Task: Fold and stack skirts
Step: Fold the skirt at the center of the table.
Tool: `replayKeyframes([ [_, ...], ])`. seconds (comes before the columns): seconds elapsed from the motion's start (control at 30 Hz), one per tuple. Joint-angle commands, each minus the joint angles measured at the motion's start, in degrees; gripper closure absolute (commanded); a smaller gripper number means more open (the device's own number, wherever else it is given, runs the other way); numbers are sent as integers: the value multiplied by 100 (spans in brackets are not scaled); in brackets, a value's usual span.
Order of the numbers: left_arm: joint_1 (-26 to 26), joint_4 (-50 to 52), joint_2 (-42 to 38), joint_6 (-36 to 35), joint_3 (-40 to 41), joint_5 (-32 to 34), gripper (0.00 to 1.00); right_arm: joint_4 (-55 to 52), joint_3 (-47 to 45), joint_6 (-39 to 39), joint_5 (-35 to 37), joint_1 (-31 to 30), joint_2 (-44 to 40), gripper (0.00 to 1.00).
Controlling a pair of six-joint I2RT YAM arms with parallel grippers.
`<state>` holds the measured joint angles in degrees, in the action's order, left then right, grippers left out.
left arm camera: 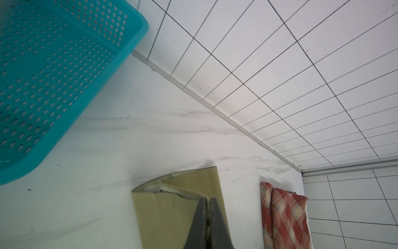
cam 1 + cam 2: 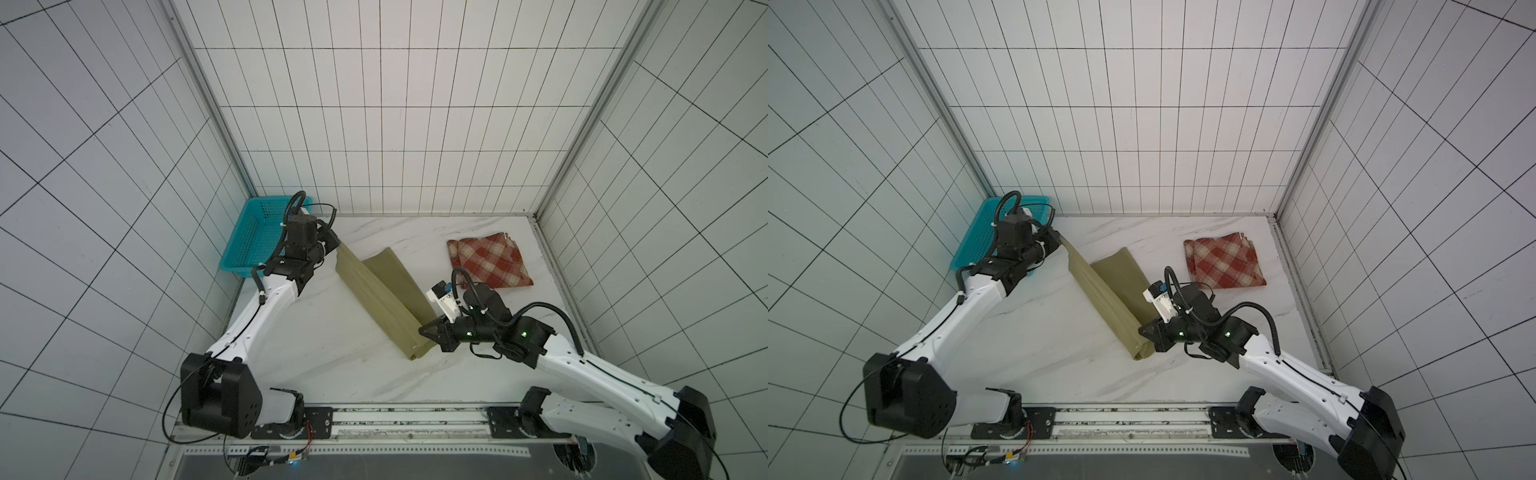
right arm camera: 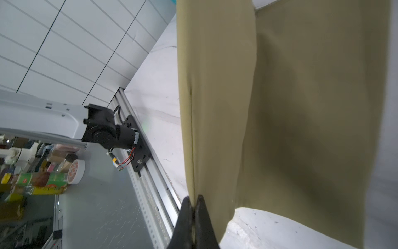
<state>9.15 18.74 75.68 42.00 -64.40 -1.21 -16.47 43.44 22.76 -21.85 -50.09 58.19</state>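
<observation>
The olive skirt (image 2: 386, 299) ran as a long folded band across the middle of the surface (image 2: 340, 374), from 10 o'clock toward 5 o'clock, with a flap lying out on its 1 o'clock side. The left hand (image 1: 207, 201) was clamped on the far end, beside what looked like a zip at the waistband. The right hand (image 3: 195, 199) was pinched tight on the near end, along a seam.

The cloth looked light, thin and limp, likely to sag, slide and crease. It would be best held at the corners, through every layer. The plaid skirt (image 2: 490, 259) lay folded at 2 o'clock, well apart. It seemed thicker and softer, best taken by its folded edge.

A teal basket (image 2: 249, 241) stood at 10 o'clock. No brand or label showed on either skirt. Print on packets (image 3: 32, 179) beyond the surface was too blurred to read.
</observation>
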Motion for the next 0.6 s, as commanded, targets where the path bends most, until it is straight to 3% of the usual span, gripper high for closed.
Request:
replayKeyframes([
  [0.0, -379, 16, -463, -72, 422, 223, 100, -543, 460, -84, 84, -497, 206, 100],
  [0.3, -1231, 535, -1174, -267, 1058, -218, 100, 93, 463, 140, 102, -1350, 776, 100],
  [0.57, -1584, 918, -1518, -456, 1209, -230, 100, 460, 536, 116, -158, -1820, 1222, 100],
])
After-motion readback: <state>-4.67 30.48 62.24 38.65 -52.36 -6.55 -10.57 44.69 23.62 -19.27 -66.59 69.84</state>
